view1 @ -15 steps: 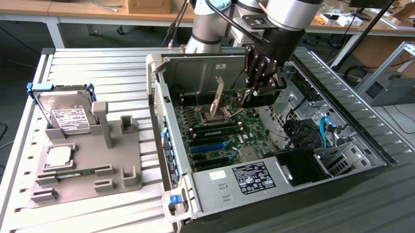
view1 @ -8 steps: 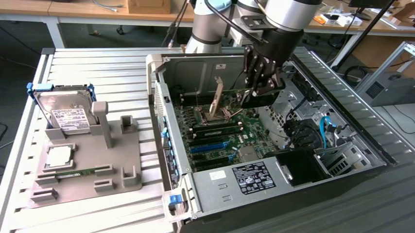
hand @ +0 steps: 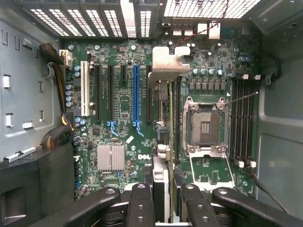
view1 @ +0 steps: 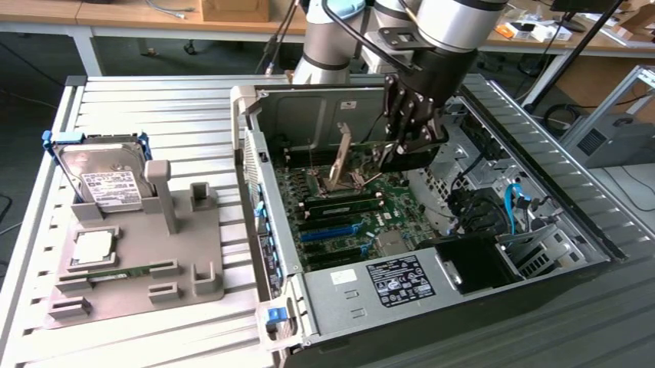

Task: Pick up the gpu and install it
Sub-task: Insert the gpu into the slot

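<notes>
Nearest the lens, the black tool (hand: 165, 201) is clamping the gpu (hand: 164, 78) btwn its inner fingers, card showing edge-on. The card's long axis is running straight away from the tool toward the vented rear wall (hand: 94, 19) (silver bracket at the far end). It's sitting over the motherboard (hand: 118, 123), offset from the blue slot (hand: 136, 94) toward the CPU socket (hand: 204, 125); contact w/ the board can't be told.

gpu (hand: 165, 66) partly hidden by pincer (hand: 163, 189), arm (view1: 450, 23) cropped
</notes>
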`<state>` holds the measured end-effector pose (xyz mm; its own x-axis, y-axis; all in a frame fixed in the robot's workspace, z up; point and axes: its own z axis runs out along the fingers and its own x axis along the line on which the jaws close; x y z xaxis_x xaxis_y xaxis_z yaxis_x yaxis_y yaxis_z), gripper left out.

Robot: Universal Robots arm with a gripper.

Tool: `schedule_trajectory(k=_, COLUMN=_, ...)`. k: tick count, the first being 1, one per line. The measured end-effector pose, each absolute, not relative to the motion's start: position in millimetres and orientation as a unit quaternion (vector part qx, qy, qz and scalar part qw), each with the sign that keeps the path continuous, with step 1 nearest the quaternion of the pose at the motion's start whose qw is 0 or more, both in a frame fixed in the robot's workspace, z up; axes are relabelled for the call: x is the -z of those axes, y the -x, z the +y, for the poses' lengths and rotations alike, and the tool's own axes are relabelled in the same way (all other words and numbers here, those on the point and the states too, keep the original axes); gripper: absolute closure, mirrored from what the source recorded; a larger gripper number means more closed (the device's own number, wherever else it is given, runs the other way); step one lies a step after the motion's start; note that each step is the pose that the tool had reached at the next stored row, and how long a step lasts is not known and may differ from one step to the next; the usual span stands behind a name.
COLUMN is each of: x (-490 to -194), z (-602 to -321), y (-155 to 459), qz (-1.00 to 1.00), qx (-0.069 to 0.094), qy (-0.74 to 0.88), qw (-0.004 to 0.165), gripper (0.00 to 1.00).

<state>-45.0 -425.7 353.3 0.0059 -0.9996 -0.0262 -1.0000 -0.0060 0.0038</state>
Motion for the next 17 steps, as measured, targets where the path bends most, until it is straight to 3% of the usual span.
schedule_trajectory(k=17, x=-346.6, z=-425.7, y=46.0, qz=0.705, qx=-0.011, qy=0.709, qw=0.008, gripper=0.73)
